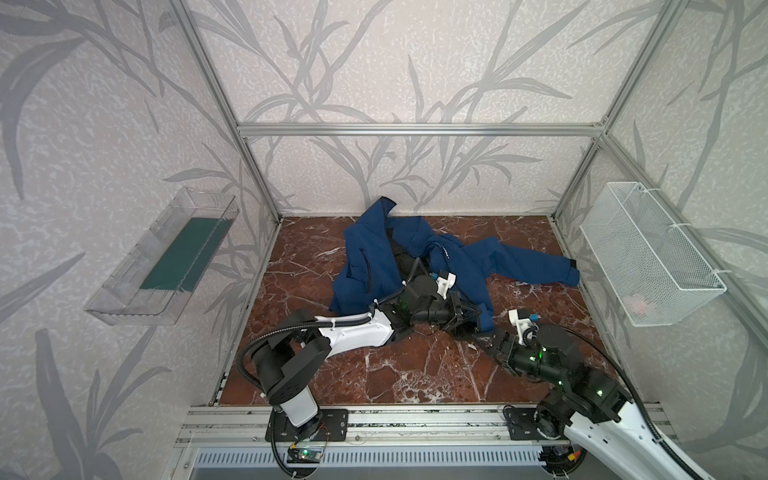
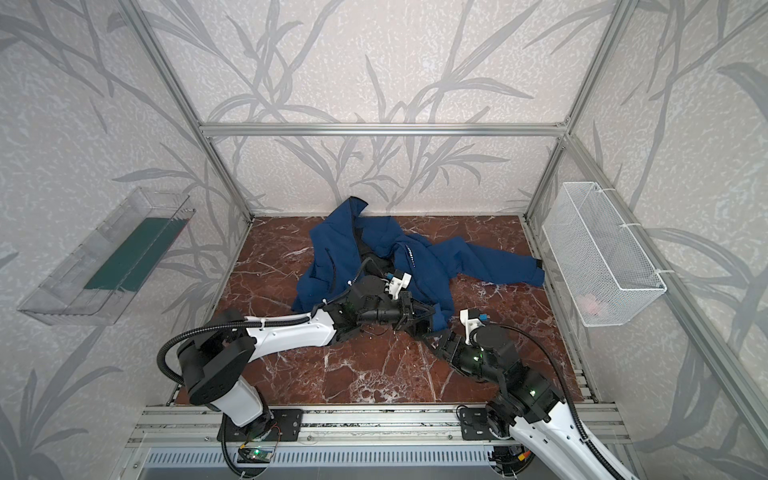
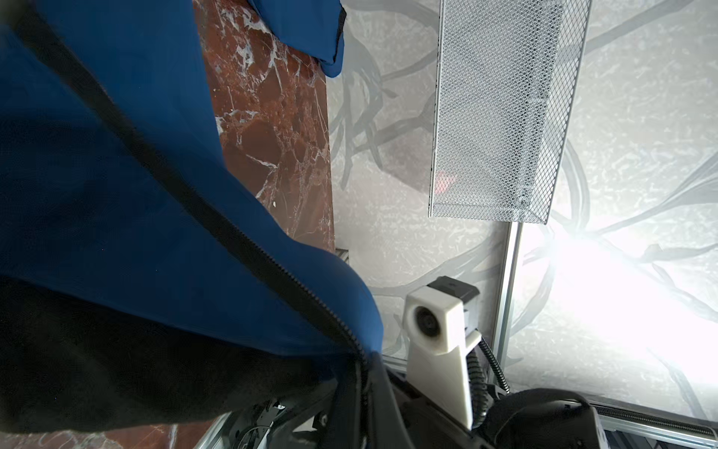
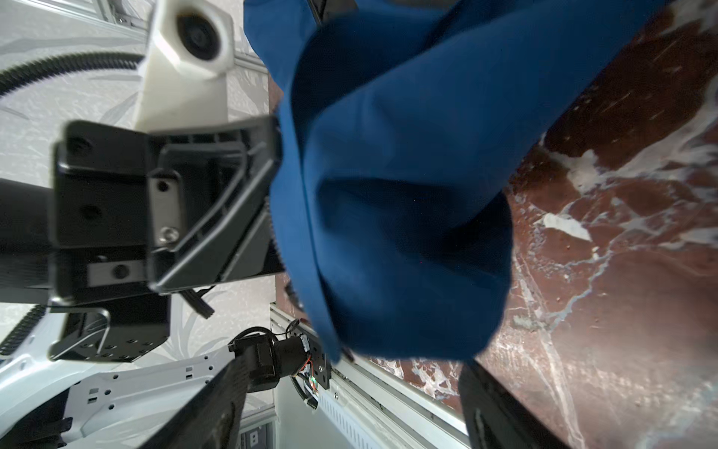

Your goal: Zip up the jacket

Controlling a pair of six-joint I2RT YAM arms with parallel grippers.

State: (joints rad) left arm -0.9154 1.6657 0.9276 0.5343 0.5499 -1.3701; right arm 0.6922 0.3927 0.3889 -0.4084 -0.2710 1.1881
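My left hand [image 1: 473, 316] is clenched on the jacket [image 1: 457, 257] hem, and the zip [image 3: 217, 221] runs straight away from it. My right hand [image 4: 349, 388], released, faces that corner, just beside it.

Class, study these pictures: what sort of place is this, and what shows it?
Probably a robot test cell: an aluminium frame encloses a marble-patterned tabletop, two robot arms are mounted on a front rail, and a jacket lies there.

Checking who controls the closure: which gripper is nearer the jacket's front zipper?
Left. The left gripper is shut on the jacket right at the zipper. The right gripper is open beside it at the jacket's lower corner, gripping nothing.
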